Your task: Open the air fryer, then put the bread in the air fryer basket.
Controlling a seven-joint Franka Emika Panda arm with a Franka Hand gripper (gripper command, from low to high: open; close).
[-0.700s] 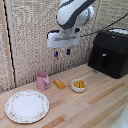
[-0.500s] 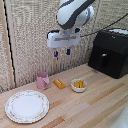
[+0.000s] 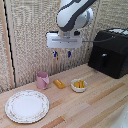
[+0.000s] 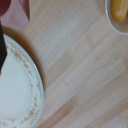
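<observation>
The air fryer is a big glossy black box at the exterior view's right, on the wooden table. Its upright black handle stands on the flat front panel of the basket, which sits flush in the body. The orange-brown bread lies on the table between the pink cup and the white bowl. My gripper hangs high above the bread, well to the left of the fryer, fingers apart and empty. In the wrist view a dark finger shows at the left edge.
A pink cup stands left of the bread. A small white bowl holds yellow chunks. A large floral-rimmed plate lies near the front left. A woven screen backs the table.
</observation>
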